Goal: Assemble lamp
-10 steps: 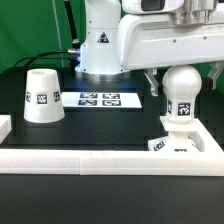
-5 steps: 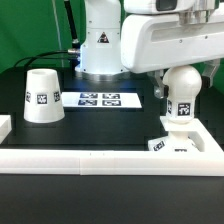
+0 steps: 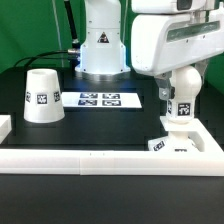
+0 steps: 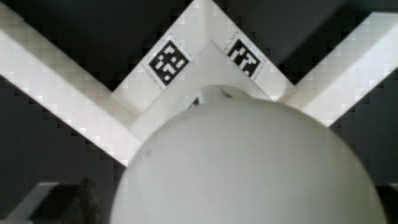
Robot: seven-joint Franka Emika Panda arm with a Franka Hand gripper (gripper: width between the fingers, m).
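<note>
Currently your end effector (image 3: 176, 80) hangs low over the bulb (image 3: 182, 98) at the exterior view's right. Its bulky white housing covers the top of the ball head, and its fingers show on either side of the ball, spread open. The bulb stands upright with its neck in the middle of the flat square lamp base (image 3: 178, 143). The base lies on the black bench (image 3: 110, 125), tucked into the inner corner of the long white rail (image 3: 90, 160), which runs along the front and turns back at the exterior view's right. That corner is the nearest thing to a container you have, and it holds the base with the bulb on it. Two tags face you on the base's front edge. In the wrist view the bulb (image 4: 240, 165) fills most of the picture, with a tagged corner of the lamp base (image 4: 199, 70) beyond it. The lamp shade (image 3: 42, 96) stands well apart at the exterior view's left, narrow end up and wide mouth down on the bench, three tags on its side; what is under it is hidden. Between shade and bulb, further back, the marker board (image 3: 100, 99) lies flat in front of the arm's pedestal (image 3: 100, 55).
</note>
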